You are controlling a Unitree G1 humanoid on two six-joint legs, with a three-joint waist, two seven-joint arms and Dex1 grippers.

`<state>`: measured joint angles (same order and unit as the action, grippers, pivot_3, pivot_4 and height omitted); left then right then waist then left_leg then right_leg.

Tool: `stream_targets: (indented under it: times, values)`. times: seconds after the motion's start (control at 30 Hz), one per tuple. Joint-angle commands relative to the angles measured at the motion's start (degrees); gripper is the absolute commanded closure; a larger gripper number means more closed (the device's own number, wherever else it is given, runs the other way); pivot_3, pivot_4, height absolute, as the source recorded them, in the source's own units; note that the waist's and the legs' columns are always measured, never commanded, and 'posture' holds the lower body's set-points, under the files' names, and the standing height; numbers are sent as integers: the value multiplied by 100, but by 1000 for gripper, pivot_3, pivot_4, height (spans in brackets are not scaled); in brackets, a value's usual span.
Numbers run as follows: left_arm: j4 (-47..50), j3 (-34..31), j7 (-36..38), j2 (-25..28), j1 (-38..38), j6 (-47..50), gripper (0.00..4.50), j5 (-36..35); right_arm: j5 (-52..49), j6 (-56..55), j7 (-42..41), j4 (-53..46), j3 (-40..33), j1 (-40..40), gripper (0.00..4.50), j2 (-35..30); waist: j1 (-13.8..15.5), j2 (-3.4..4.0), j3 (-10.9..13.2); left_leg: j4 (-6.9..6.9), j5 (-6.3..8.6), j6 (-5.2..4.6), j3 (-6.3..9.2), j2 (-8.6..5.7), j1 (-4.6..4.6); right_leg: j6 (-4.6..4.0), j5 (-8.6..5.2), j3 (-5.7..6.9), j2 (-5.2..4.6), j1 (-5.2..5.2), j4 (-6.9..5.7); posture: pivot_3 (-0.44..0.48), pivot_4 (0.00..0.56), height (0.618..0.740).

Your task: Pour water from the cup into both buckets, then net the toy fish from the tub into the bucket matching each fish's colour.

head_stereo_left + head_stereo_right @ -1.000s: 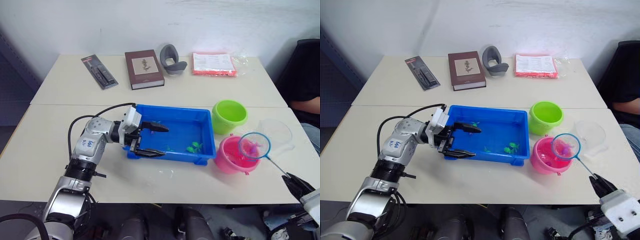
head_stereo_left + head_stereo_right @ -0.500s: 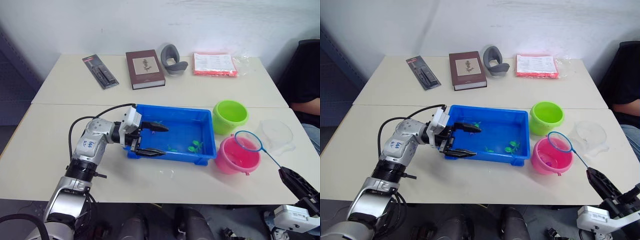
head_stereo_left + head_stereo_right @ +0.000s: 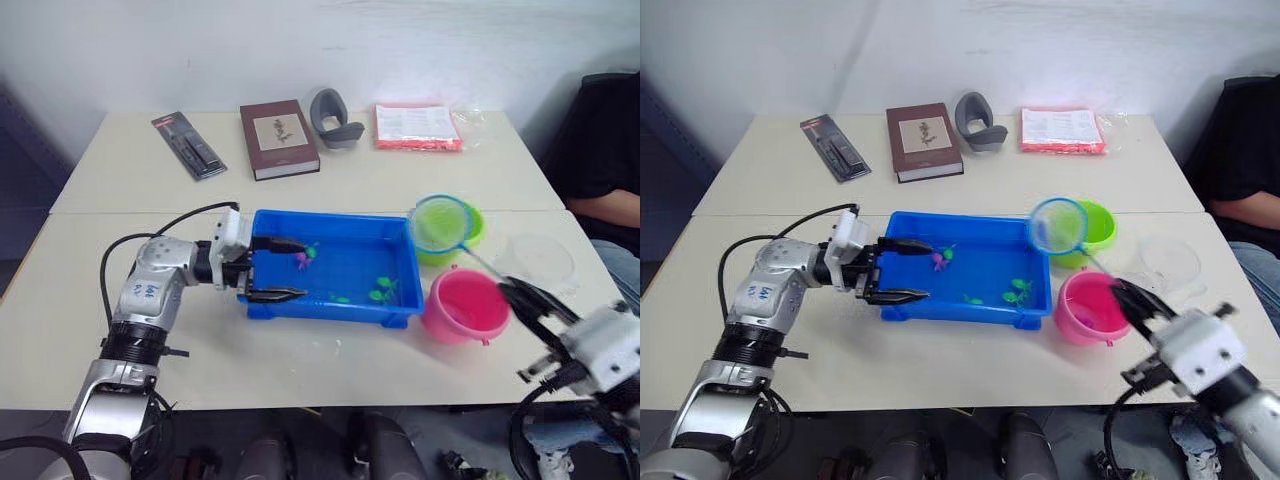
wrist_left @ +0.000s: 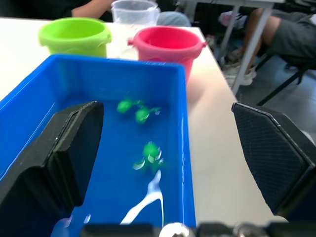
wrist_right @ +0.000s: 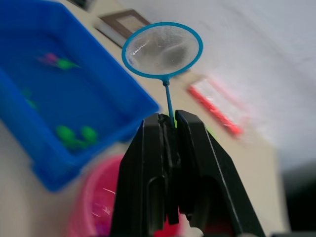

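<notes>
While a second ago the net hung over the pink bucket with a pink fish in its mesh, and half a second ago sat at that bucket's rim, it now floats higher and further toward centre frame, its blue hoop over the right end of the tub and overlapping the green bucket in the eye views. Seen from the right wrist, the mesh looks empty, so the pink fish has most likely been dropped into the pink bucket and the net is heading back for another catch. The right gripper, lower right of the frame, has its jaws clamped on the net's thin handle. At centre left, the left gripper has moved only slightly; its jaws stand wide apart, one on either side of the tub's left wall, bracing rather than squeezing it as far as I can judge. Several green fish lie toward the tub's right half, and one pink fish sits near its left end beside another green one. The clear cup stands at the right edge of the surface, behind the pink bucket. Next comes dipping for the remaining pink fish or a green one.
</notes>
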<state>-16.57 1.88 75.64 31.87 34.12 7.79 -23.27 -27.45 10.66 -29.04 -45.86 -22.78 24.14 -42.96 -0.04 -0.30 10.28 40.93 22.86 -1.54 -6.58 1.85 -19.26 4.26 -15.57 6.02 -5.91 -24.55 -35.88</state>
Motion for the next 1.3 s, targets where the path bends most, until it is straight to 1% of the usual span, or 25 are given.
stream_targets:
  times: [0.03, 0.13, 0.17, 0.27, 0.37, 0.43, 0.53, 0.6, 0.7, 0.77, 0.97, 1.1, 1.3]
  values:
    - [146, -471, -303, 256, -238, -77, 36, -25, -866, 1744, 271, 34, 1080, -1391, 4500, -227, -8, -3, 2, 2, 0, 0, 2, 0, 0, 0, 0, 2, -1, 1, 1, 0, 150, 740]
    - [172, -736, -459, 532, -476, -72, 36, -16, -983, 3040, 538, 423, 1899, -2717, 4500, -183, -3, -4, 3, 3, 0, -2, 7, -9, -5, 0, 0, 18, -23, -1, -1, 0, 150, 740]
    - [178, -779, -473, 610, -541, -80, 36, -11, -1045, 3497, 663, 546, 2076, -3047, 4500, -147, -1, -4, 3, 2, 0, -2, 8, -11, -13, 0, 0, 21, -25, -7, 0, 0, 150, 740]
    - [263, -878, -539, 777, -721, -78, 36, -14, -1165, 4360, 794, 967, 2454, -3914, 4500, 66, 13, -4, 3, 4, -1, -3, 21, -19, -32, 0, 0, 42, -39, -10, 3, 0, 150, 740]
    - [489, -997, -671, 879, -916, -23, 36, -50, -1316, 4894, 561, 1257, 2637, -4537, 4500, 147, 20, -3, 2, 13, -3, -10, 36, -26, -74, 13, 7, 64, -46, -28, 0, 0, 150, 740]
    - [631, -1063, -747, 904, -1033, 21, 36, -82, -1414, 5006, 384, 1311, 2645, -4684, 4500, 158, 21, -3, 2, 24, -5, -14, 56, -29, -115, 17, 10, 84, -49, -57, 1, 0, 150, 740]
    - [823, -1128, -834, 925, -1218, 75, 36, -118, -1247, 4917, 295, 1448, 2716, -4849, 4500, 208, 8, -4, 2, 18, -5, -14, 55, -35, -121, 19, 11, 103, -43, -59, 6, 0, 150, 740]
    - [928, -1156, -880, 920, -1297, 114, 36, -135, -999, 4672, 233, 1552, 2823, -4928, 4500, 220, 0, -4, 2, 15, -5, -15, 49, -39, -120, 22, 13, 137, -34, -60, 6, 0, 150, 740]
    - [1048, -1177, -949, 905, -1382, 157, 36, -154, -781, 4428, 234, 1749, 2853, -5047, 4500, 385, -3, -4, 2, 16, -7, -16, 48, -39, -117, 25, 14, 142, -33, -57, 5, 0, 150, 740]
    - [1101, -1182, -983, 891, -1414, 178, 36, -163, -582, 4304, 274, 1900, 2900, -5125, 4500, 484, -7, -3, 2, 16, -7, -15, 47, -38, -117, 25, 14, 142, -32, -58, 4, 0, 150, 740]
    - [1201, -1116, -1062, 824, -1434, 207, 36, -174, 418, 3801, 338, 2335, 3404, -5311, 4500, 505, -10, -3, 2, 16, -7, -15, 47, -39, -117, 25, 14, 144, -26, -58, 5, 0, 150, 740]
    - [1210, -1064, -1074, 777, -1407, 209, 36, -160, 765, 3669, 231, 2362, 3449, -5249, 4500, 395, -11, -3, 2, 15, -8, -14, 47, -38, -118, 25, 14, 144, -22, -59, 5, 0, 150, 740]
    - [1164, -1037, -1072, 746, -1365, 205, 36, -153, 1279, 3625, -24, 2039, 3677, -5052, 4500, -94, -7, -3, 2, 16, -8, -13, 47, -38, -118, 25, 14, 144, -21, -58, 6, 0, 150, 740]
